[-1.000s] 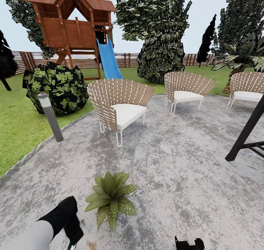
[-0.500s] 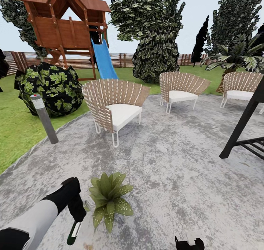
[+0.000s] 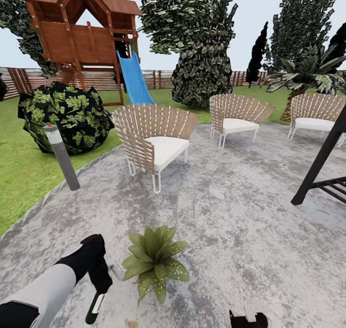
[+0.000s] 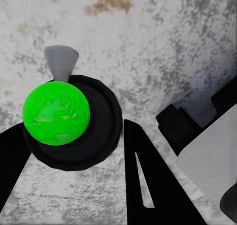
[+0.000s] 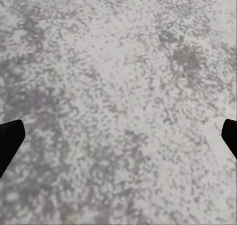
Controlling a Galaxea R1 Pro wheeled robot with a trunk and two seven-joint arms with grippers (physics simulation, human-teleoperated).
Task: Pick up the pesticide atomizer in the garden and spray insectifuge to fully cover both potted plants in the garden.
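Left gripper (image 3: 98,282) clamps the slim dark-green sprayer (image 3: 95,306) beside spiky-leaved potted plant (image 3: 154,260); right gripper (image 5: 118,136) spread wide over mottled paving (image 3: 240,222).

The left arm (image 3: 41,292) is a smooth, rounded limb: its forearm is a pale grey-white shell, capped at both ends by matte black sections, one at the elbow end by the frame's edge and one at the wrist. The left claw (image 3: 98,275) is black all over, blocky where it joins the wrist and narrowing downward. In the left wrist view its fingers (image 4: 153,185) are flat black wedges, one pierced by a long narrow slot, and a white-grey body panel with black block-shaped fittings sits beside them. The right claw (image 3: 248,317) is a black block with a small white part on top. Its black fingertips (image 5: 10,136) are plain, dark and rounded.
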